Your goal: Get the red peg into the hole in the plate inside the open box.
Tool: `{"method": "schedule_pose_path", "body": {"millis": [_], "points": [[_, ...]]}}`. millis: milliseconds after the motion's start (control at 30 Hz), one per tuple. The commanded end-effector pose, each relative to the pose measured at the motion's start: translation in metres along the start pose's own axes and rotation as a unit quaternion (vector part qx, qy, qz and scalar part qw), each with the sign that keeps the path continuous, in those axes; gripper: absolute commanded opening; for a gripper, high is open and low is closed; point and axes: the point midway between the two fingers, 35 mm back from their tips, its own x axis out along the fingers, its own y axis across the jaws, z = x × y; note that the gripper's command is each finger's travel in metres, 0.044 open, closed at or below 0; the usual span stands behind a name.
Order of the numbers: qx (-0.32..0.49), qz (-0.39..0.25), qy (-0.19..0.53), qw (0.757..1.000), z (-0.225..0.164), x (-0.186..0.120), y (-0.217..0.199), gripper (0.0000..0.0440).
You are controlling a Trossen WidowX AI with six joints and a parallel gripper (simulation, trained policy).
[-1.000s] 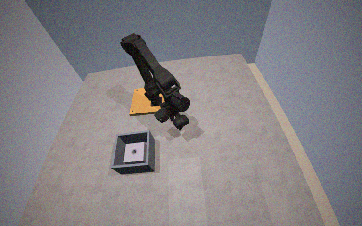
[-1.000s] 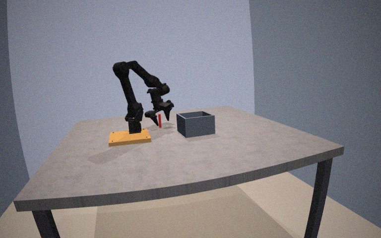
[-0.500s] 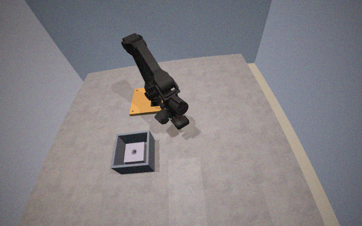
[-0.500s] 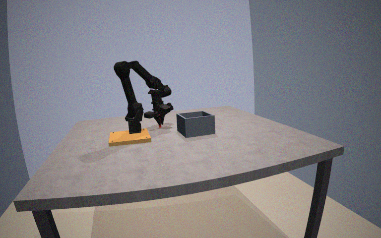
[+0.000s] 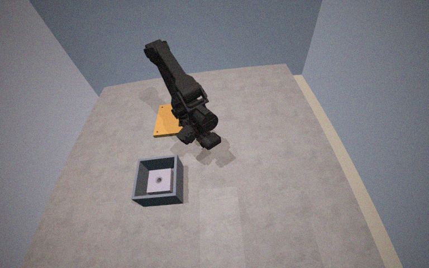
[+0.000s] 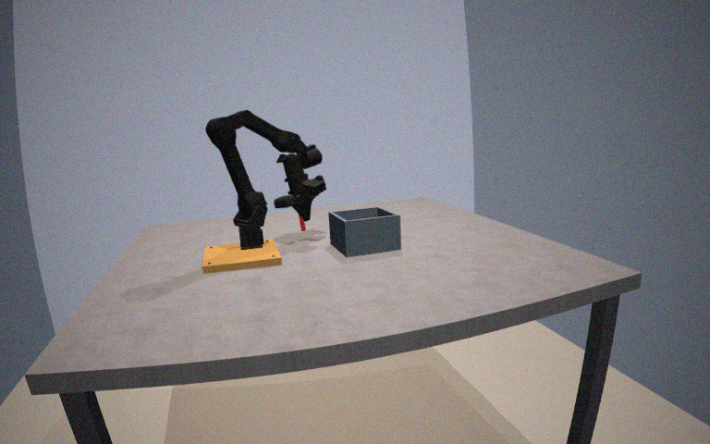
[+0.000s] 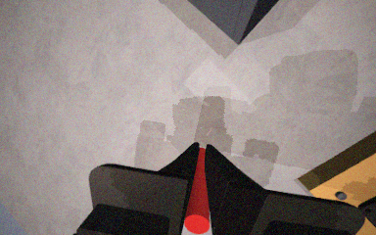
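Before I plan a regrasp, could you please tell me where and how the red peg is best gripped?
I'd grip the peg by its upper part, from above, with one finger on each side. It is slim, straight and near upright, so its sides suit the gripper, and a high hold leaves the lower end free for the hole.

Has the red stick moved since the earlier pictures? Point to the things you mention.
Yes, upward: the gripper (image 5: 198, 139) (image 6: 305, 216) (image 7: 202, 148) grips the red stick (image 6: 302, 223) (image 7: 199, 191), now higher against the box (image 6: 373, 235).
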Motion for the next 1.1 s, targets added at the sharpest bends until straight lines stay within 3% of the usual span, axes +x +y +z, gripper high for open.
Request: {"method": "schedule_pose_path", "body": {"millis": [0,433,1067], "points": [[-0.013,0.012,-0.02,1.0,0.013,-0.018,0.006,0.0],[-0.014,0.018,-0.072,0.997,0.065,-0.063,0.019,0.0],[0.042,0.0,-0.113,0.993,0.148,-0.071,0.015,0.0]]}}
